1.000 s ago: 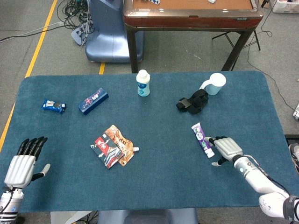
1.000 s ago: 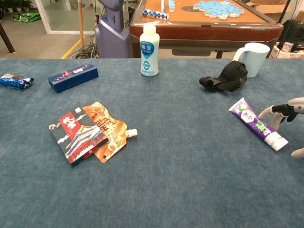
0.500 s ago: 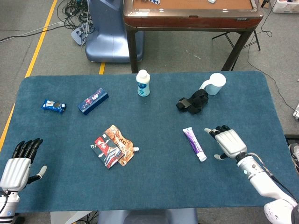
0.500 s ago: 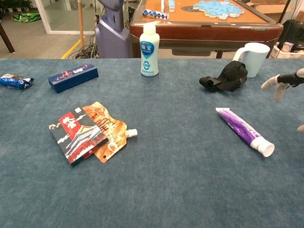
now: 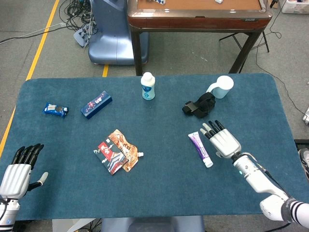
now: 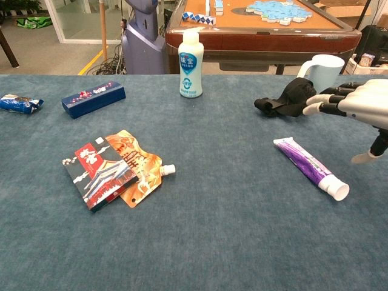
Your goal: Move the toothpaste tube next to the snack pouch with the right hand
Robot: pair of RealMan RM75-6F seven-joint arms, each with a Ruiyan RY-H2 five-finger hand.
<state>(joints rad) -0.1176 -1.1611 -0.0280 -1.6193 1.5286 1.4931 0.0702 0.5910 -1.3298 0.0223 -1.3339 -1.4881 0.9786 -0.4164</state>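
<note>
The purple toothpaste tube (image 5: 200, 149) (image 6: 310, 168) lies flat on the blue table, white cap toward the near right. My right hand (image 5: 222, 139) (image 6: 354, 104) hovers just right of the tube, fingers stretched out and apart, holding nothing. The snack pouch (image 5: 116, 151) (image 6: 113, 168), orange with a white spout, partly under a red and dark box, lies left of centre, well away from the tube. My left hand (image 5: 19, 172) hovers at the near left edge with fingers extended; the chest view does not show it.
A white bottle (image 5: 148, 86) stands at the back centre. A black strap bundle (image 5: 199, 105) and a white mug (image 5: 221, 87) sit behind the tube. A blue box (image 5: 96, 104) and a small blue packet (image 5: 55, 109) lie at the far left.
The tube slid left from its earlier spot toward the table's middle. My right hand let go of it, lifted, then moved back left beside it with fingers spread.
</note>
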